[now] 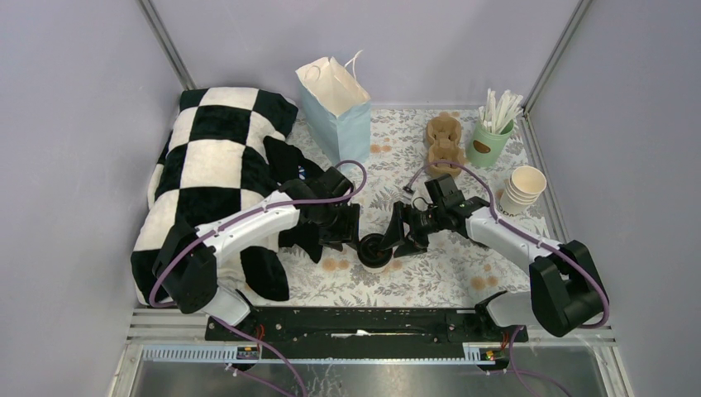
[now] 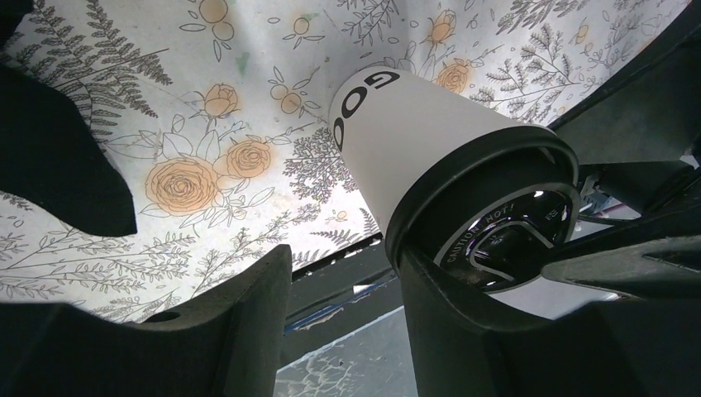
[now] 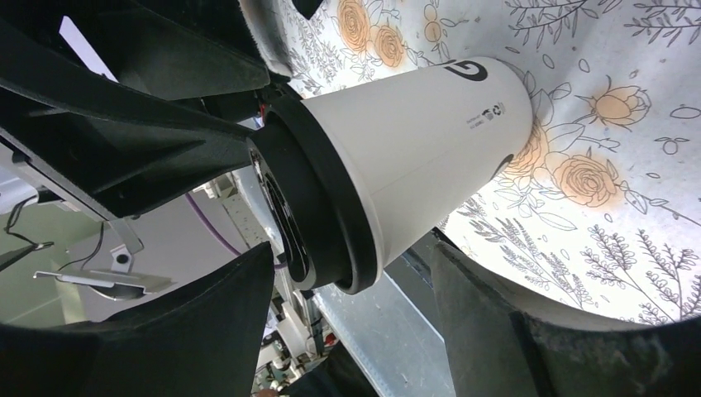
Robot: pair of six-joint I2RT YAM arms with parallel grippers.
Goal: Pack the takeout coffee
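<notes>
The takeout coffee [image 1: 374, 248] stands upright on the floral tablecloth [image 1: 438, 273], a white cup with a black lid and dark lettering. My left gripper [image 1: 347, 227] is just left of it and my right gripper [image 1: 395, 240] just right. In the left wrist view the cup [image 2: 413, 132] lies against the tip of the right-hand finger [image 2: 463, 331], and the left gripper [image 2: 343, 265] is open with nothing between its fingers. In the right wrist view the cup [image 3: 422, 149] sits between the tips of the right gripper [image 3: 351, 256], whose wide-open fingers do not touch it.
A light blue paper bag [image 1: 337, 107] stands open at the back. A black-and-white checkered cloth [image 1: 215, 165] covers the left side. At the back right are a brown cup carrier [image 1: 444, 142], a green cup of sticks [image 1: 493, 132] and stacked lidless cups [image 1: 521, 190].
</notes>
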